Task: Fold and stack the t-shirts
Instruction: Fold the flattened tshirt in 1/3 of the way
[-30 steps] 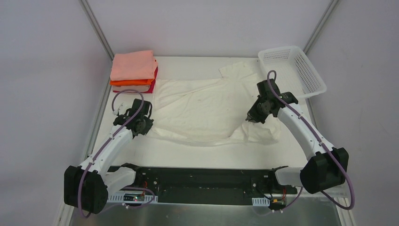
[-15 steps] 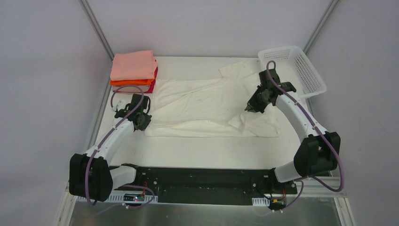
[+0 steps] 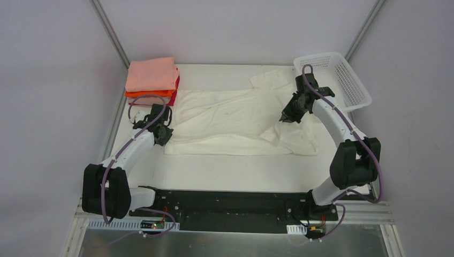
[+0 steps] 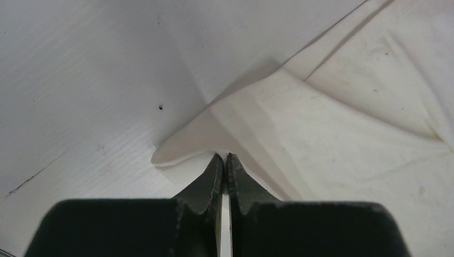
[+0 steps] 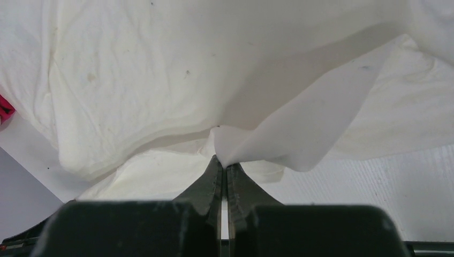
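The large cream-white t-shirt (image 3: 235,120) lies spread across the middle of the white table, its near part folded back over itself. My left gripper (image 3: 163,136) is shut on the shirt's left edge (image 4: 214,134), low over the table. My right gripper (image 3: 285,119) is shut on a fold of the shirt (image 5: 278,134) and holds it lifted above the shirt's right part. A stack of folded shirts stands at the back left: salmon-pink (image 3: 152,74) on top, orange (image 3: 150,93) under it, crimson-red (image 3: 172,96) at the bottom.
A white plastic lattice basket (image 3: 332,79) stands at the back right corner, close behind my right arm. The table's left rail (image 3: 115,123) runs close beside my left arm. A black base bar (image 3: 230,203) lies along the near edge.
Both grippers have carried the shirt's near edge away from me, towards the back. The near hem now lies folded over the shirt and the fold line is straighter.
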Controlling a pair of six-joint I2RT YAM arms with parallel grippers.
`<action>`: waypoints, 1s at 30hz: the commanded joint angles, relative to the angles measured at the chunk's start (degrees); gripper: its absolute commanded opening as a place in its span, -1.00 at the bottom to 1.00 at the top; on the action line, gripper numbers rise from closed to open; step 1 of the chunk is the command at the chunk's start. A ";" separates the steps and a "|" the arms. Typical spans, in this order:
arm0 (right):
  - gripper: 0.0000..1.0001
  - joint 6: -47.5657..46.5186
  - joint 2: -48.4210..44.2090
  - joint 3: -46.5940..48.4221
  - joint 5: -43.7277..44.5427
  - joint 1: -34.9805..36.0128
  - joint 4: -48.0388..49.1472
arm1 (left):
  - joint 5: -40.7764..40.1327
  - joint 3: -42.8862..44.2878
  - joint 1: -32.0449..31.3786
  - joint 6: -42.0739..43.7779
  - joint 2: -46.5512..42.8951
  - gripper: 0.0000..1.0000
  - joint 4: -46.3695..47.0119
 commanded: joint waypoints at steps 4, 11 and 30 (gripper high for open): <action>-1.00 -3.05 3.67 7.55 -0.24 -0.54 -0.96 | -2.95 2.76 1.21 1.62 3.30 -1.00 1.34; -0.98 -3.36 7.68 9.97 -0.25 -0.55 -2.48 | -3.38 3.88 1.73 1.35 7.00 -1.00 1.61; 0.40 0.11 20.19 24.66 3.08 -2.46 -1.06 | -4.20 6.91 3.14 8.90 -0.14 0.98 -1.46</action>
